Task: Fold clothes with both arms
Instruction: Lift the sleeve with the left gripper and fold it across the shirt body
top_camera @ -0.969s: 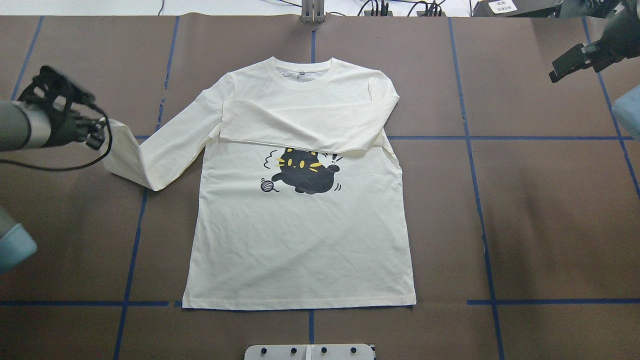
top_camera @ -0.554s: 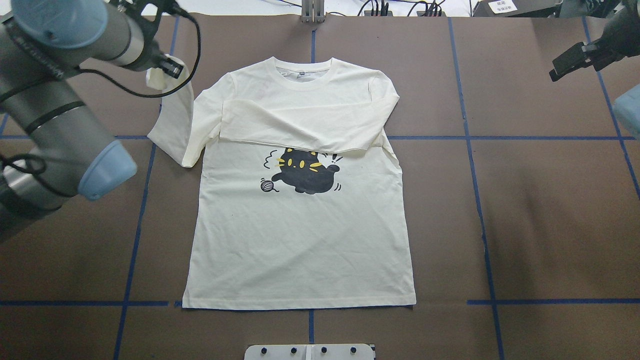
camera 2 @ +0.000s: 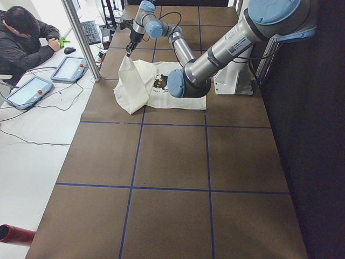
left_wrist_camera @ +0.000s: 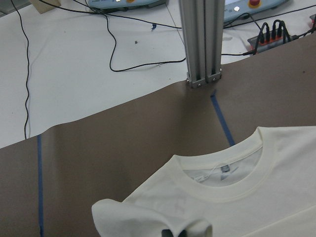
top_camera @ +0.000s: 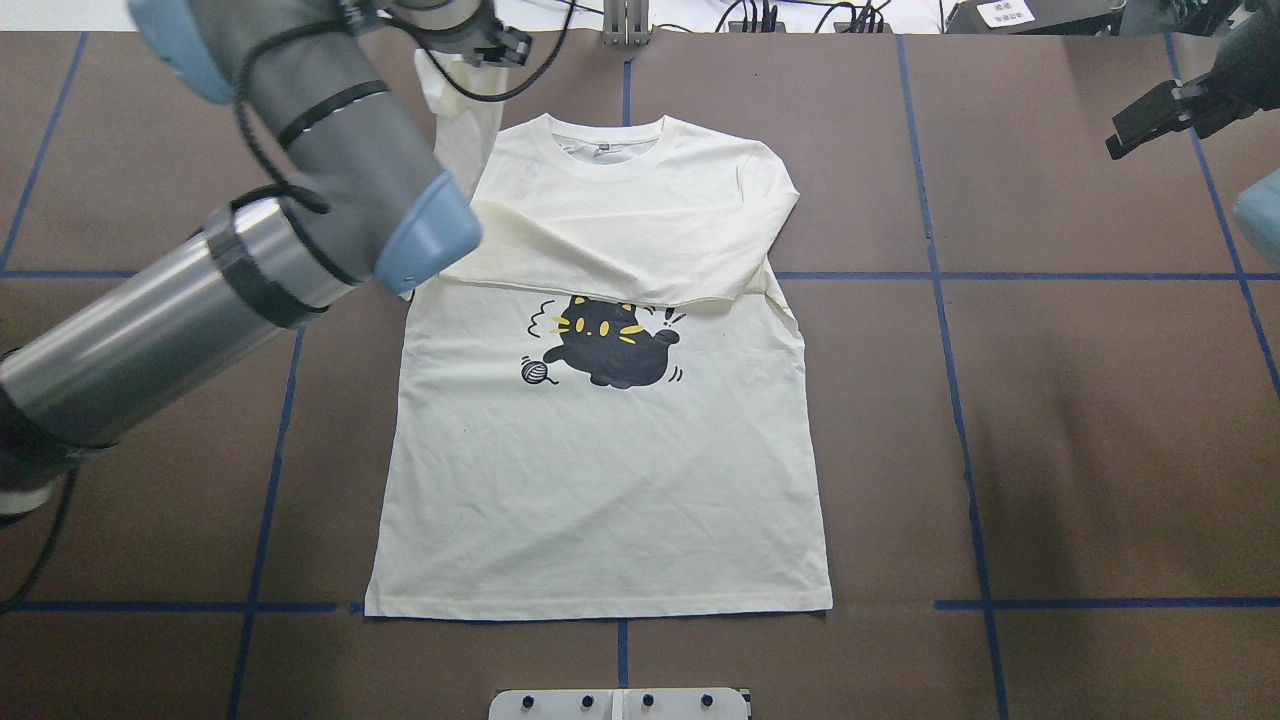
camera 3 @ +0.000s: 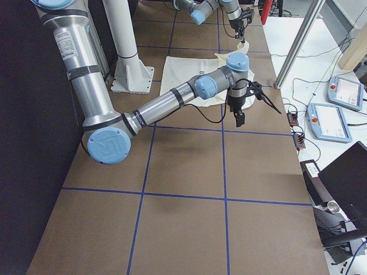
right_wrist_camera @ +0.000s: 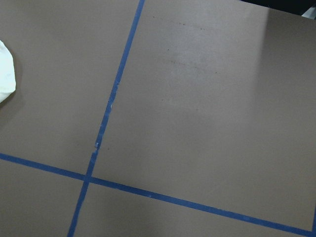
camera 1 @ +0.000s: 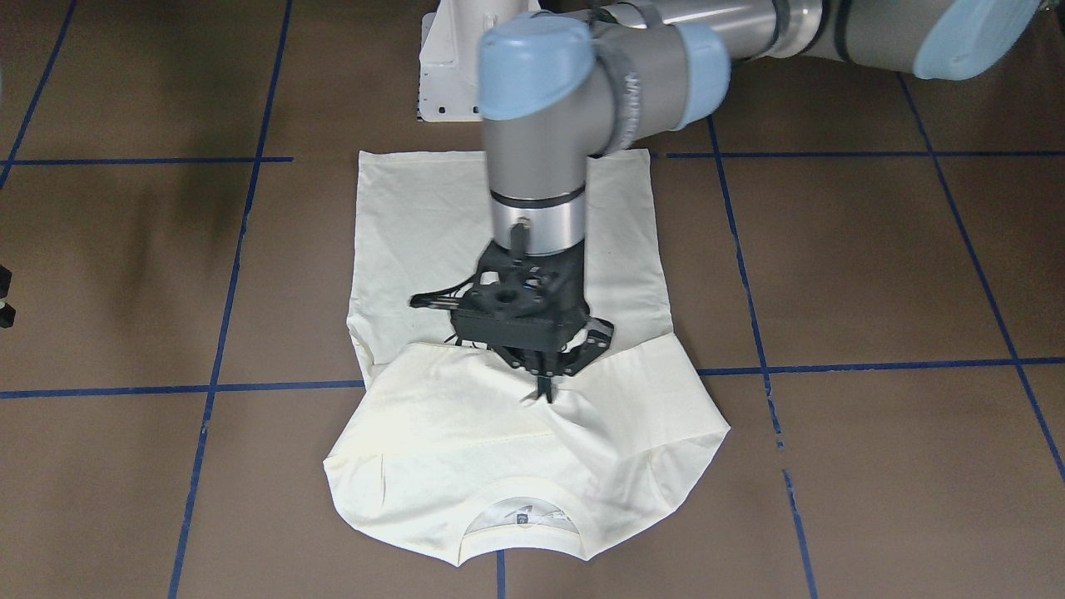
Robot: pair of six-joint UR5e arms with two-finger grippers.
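The cream-white shirt (top_camera: 600, 480) lies flat on the table, cat print (top_camera: 610, 345) up, collar (top_camera: 605, 150) at the far side. One sleeve (top_camera: 600, 255) is folded across the chest. My left gripper (top_camera: 497, 45) is shut on the cuff of the other sleeve (top_camera: 462, 120) and holds it raised beside the collar; the sleeve hangs down to the shoulder. The left wrist view shows the cuff (left_wrist_camera: 143, 217) bunched at my fingertips, with the collar (left_wrist_camera: 217, 190) just past it. My right gripper (top_camera: 1125, 135) hangs open and empty above the far right of the table, away from the shirt.
The brown table cover (top_camera: 1050, 400) is marked with blue tape lines (top_camera: 960, 420). An aluminium post (left_wrist_camera: 200, 44) stands at the far edge behind the collar, with cables beyond it. A person (camera 2: 24, 38) sits at the far side next to tablets. A white pedestal (camera 1: 453, 75) stands at the near edge.
My left gripper has carried the sleeve cuff up from the left side of the table, across and toward the far edge beside the collar. The right gripper has hardly moved.
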